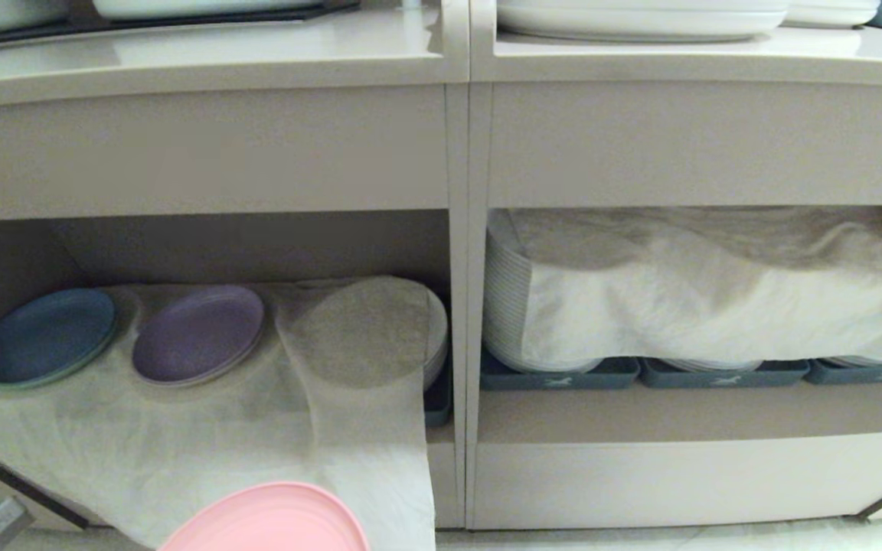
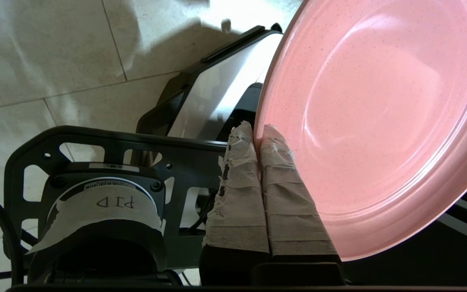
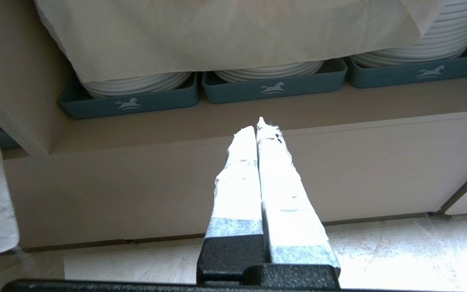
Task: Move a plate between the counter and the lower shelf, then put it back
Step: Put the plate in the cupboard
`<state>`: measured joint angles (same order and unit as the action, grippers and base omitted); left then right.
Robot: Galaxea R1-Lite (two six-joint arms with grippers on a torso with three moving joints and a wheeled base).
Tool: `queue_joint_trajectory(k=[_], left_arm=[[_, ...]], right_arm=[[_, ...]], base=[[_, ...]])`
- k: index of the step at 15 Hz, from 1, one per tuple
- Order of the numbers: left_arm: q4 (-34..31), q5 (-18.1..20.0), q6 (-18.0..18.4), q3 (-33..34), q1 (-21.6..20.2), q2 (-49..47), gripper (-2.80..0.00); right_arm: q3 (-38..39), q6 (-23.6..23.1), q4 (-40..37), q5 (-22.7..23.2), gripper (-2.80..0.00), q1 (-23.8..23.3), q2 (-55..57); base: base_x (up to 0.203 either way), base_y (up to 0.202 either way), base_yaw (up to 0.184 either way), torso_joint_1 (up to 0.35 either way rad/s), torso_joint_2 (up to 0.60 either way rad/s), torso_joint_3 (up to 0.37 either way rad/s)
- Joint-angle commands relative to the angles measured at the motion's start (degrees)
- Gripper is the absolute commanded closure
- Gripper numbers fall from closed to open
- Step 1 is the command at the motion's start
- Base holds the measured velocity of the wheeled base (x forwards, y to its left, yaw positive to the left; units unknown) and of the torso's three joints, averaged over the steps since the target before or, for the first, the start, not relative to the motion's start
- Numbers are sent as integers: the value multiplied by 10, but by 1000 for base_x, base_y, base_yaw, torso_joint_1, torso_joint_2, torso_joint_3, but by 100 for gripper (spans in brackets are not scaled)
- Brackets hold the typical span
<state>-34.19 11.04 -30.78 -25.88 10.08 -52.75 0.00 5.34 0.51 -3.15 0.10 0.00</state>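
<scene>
Plate: one, pink | left pincer pinching rim | right pincer pressed together

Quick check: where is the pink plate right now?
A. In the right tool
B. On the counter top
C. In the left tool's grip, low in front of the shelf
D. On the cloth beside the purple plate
C: the left tool pinches the pink plate by its rim, below the draped white cloth.

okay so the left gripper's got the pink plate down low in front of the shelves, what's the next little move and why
Probably lift the pink plate forward and up toward the lower shelf. The left gripper is shut on its rim, and the plate sits below the shelf opening, in front of the hanging white cloth, so it likely needs height first.
</scene>
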Motion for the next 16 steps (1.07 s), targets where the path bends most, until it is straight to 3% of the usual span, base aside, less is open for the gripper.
queue_joint_trajectory(k=[1, 3, 6, 11, 16], left_arm=[[-2, 0, -2, 2, -1, 1, 0], [22, 0, -4, 12, -1, 0, 0], [151, -3, -16, 70, -2, -2, 0], [227, -2, -17, 74, -1, -79, 0], [276, -7, -15, 37, -2, -198, 0]], right_arm=[[0, 0, 0, 0, 0, 0, 0], [0, 0, 0, 0, 0, 0, 0], [0, 0, 0, 0, 0, 0, 0], [0, 0, 0, 0, 0, 0, 0], [0, 0, 0, 0, 0, 0, 0]], base=[[0, 0, 0, 0, 0, 0], [0, 0, 0, 0, 0, 0], [0, 0, 0, 0, 0, 0], [0, 0, 0, 0, 0, 0], [0, 0, 0, 0, 0, 0]])
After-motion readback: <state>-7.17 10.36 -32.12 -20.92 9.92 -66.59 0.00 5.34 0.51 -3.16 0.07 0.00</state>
